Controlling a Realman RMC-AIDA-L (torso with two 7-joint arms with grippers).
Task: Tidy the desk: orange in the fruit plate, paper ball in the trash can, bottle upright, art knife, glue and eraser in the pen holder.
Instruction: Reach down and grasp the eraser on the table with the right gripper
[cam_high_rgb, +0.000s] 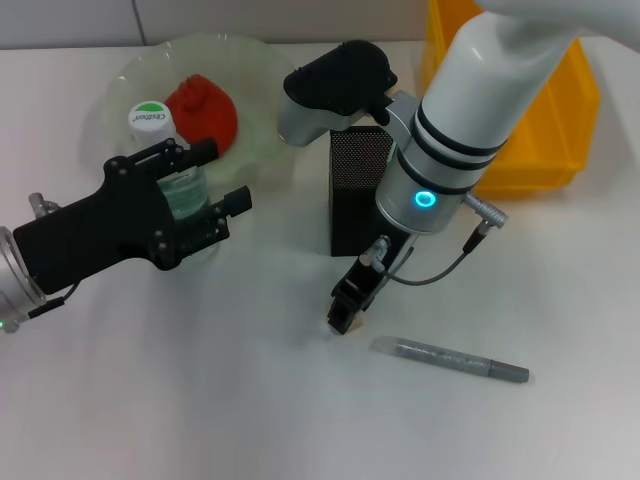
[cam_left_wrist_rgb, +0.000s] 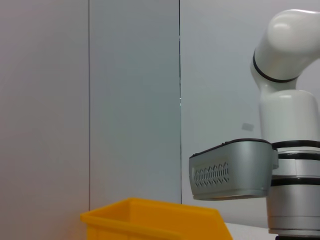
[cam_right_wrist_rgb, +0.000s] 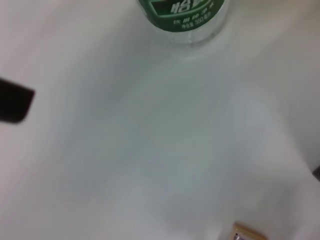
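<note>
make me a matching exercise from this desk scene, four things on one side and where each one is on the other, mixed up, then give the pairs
Things:
1. bottle
2. red fruit
3. grey art knife
4. pen holder

Places:
A. lying flat on the table near the front, right of the right gripper
B. on the pale fruit plate at the back left
C. upright on the table behind the fingers of the left gripper
D. standing mid-table, left of the yellow bin

Pairs: 1-C, 2-B, 3-A, 4-D
</note>
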